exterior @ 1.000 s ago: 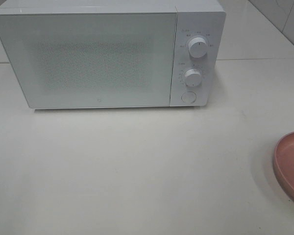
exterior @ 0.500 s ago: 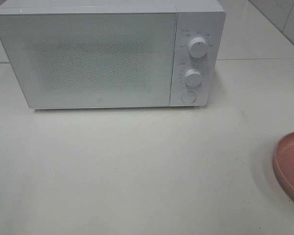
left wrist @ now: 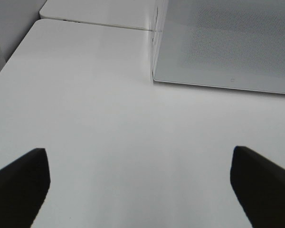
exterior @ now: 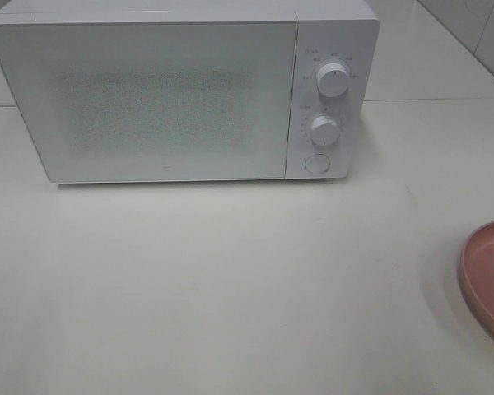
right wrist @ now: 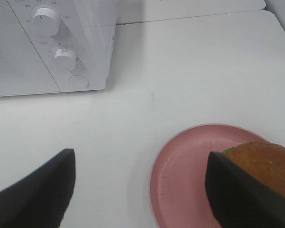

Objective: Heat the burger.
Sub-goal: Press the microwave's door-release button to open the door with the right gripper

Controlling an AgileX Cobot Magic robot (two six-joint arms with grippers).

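Only the right gripper has moved: left fingers and right fingers stand open, empty. A careless grab at the golden-brown burger could skid its round pink plate.

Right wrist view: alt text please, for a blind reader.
A burger sits on a pink plate on a white table, partly hidden by the open right tool. A closed white microwave with two knobs stands beyond.
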